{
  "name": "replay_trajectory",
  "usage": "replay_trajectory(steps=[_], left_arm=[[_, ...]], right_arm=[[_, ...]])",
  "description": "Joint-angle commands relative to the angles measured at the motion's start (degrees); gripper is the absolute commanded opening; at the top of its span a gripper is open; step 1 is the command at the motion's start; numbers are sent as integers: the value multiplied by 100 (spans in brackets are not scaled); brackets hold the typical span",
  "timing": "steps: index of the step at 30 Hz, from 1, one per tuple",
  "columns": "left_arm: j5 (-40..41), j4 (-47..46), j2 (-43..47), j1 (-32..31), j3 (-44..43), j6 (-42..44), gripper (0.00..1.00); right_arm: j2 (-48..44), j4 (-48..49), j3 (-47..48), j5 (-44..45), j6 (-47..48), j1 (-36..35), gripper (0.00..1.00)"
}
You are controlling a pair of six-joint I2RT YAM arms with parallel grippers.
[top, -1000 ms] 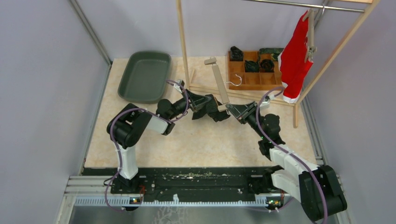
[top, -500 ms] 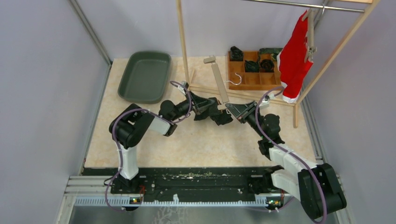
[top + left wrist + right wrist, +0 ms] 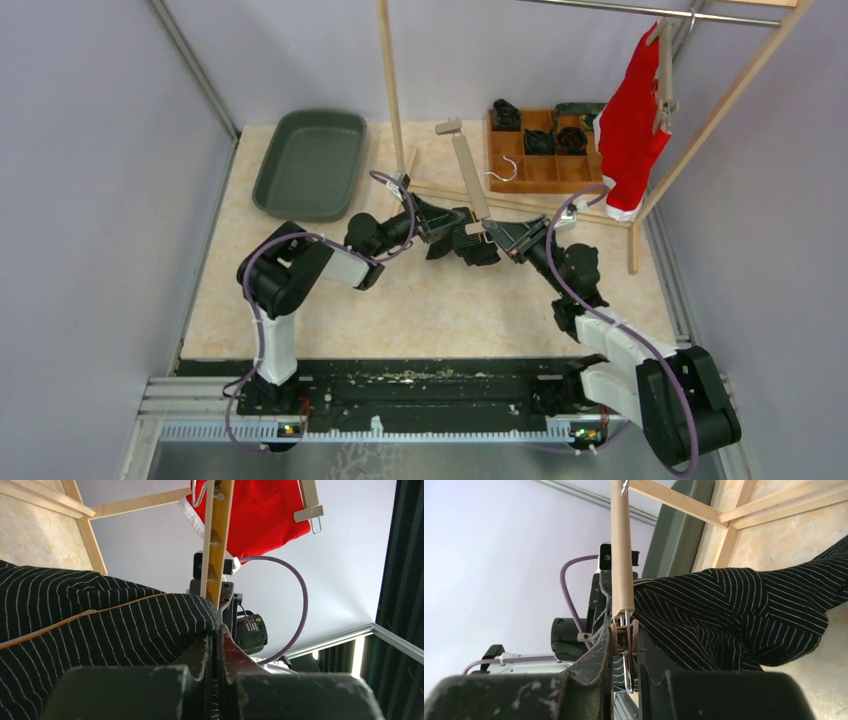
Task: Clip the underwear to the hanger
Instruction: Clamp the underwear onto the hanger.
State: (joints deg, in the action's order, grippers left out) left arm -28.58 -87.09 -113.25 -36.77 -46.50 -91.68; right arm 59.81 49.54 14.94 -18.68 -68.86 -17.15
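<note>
Top external view: over the tabletop (image 3: 430,310) the wooden hanger (image 3: 467,175) slants toward the arms. Its near end meets the striped underwear (image 3: 472,248), probably so the cloth's edge can be fed in. The left end effector (image 3: 450,228) is clamped tight on a fold. The right end effector (image 3: 496,232) pinches the near clip (image 3: 624,635) (presumably squeezing it open). The cloth lies right against the clip; whether it is inside, I cannot tell.

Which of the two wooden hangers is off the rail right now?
The pale wooden clip hanger slanting over the table; the other hanger hangs on the rail, carrying red cloth.
</note>
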Motion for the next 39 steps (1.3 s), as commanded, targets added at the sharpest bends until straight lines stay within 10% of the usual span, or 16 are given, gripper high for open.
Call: replay_trajectory(steps=[1, 39], left_arm=[[-1, -1550, -106, -80, -158, -34, 0], [708, -1545, 298, -268, 235, 811, 0]], right_arm=[[-2, 640, 214, -58, -46, -60, 0], [-166, 46, 278, 55, -304, -54, 0]])
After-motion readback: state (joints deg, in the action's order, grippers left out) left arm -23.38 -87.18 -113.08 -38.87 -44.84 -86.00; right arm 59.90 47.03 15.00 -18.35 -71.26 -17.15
